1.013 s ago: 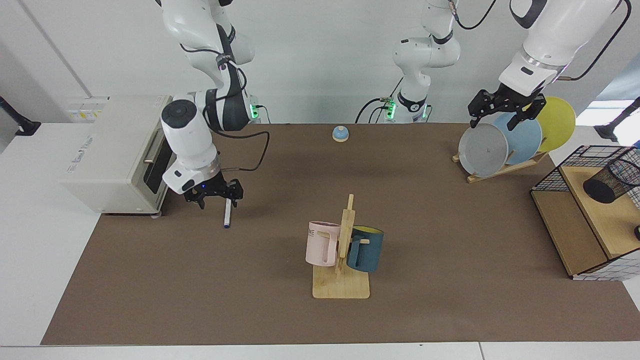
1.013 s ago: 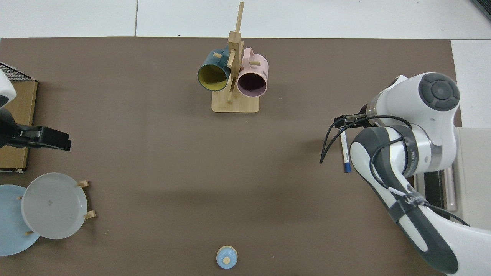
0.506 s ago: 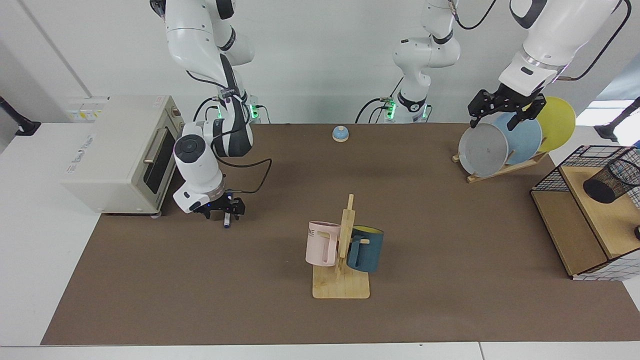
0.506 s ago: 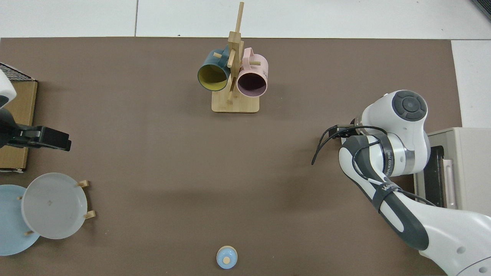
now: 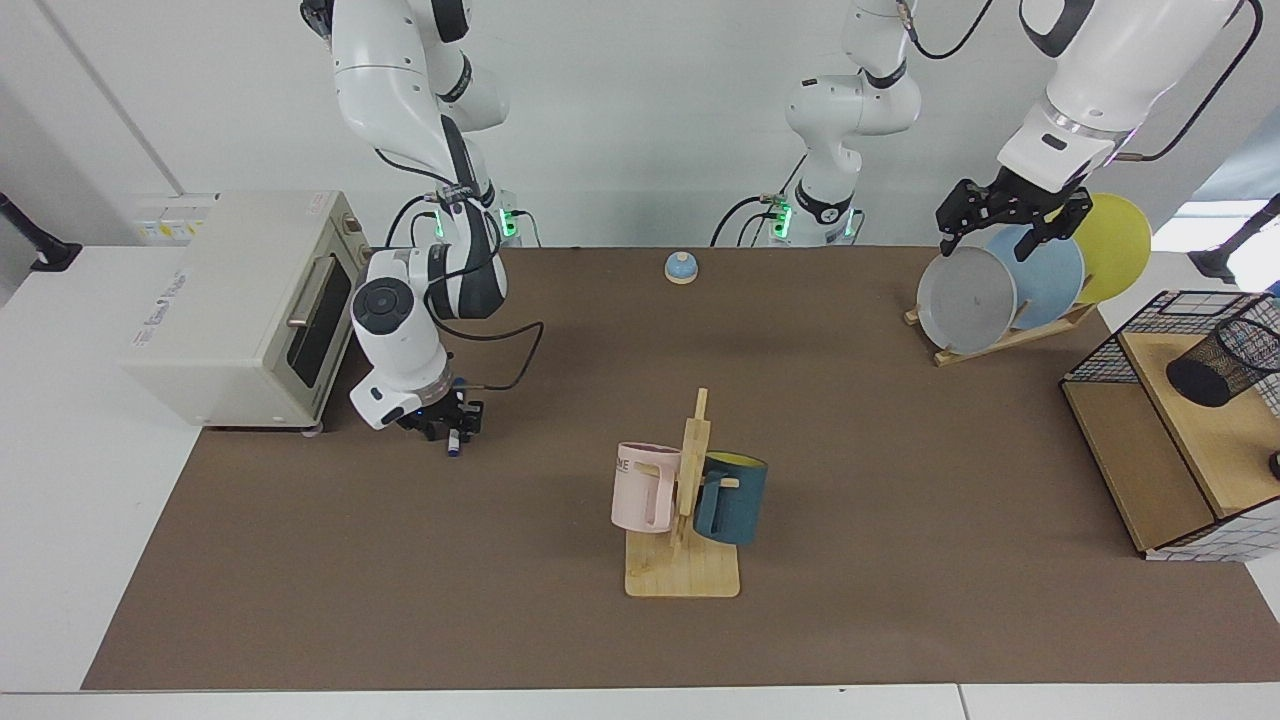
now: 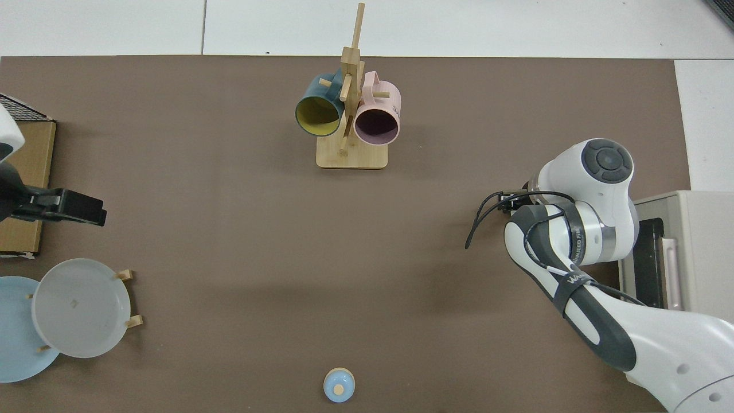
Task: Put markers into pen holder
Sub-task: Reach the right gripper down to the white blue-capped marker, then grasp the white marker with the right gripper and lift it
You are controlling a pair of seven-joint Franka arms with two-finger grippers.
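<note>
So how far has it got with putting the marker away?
Nothing is done yet: the pen holder stands upright on the wooden shelf, with no marker visible in it. In hand: the right gripper is down at the marker on the mat beside the oven. Left: lift it, carry it across, drop it in. The left gripper waits above the plates.

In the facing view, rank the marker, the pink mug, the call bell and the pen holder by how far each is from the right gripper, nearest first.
1. The marker, directly under the right gripper, beside the toaster oven.
2. The pink mug, on the rack at mat centre.
3. The call bell, at the far edge.
4. The pen holder, on the shelf across the table.
</note>
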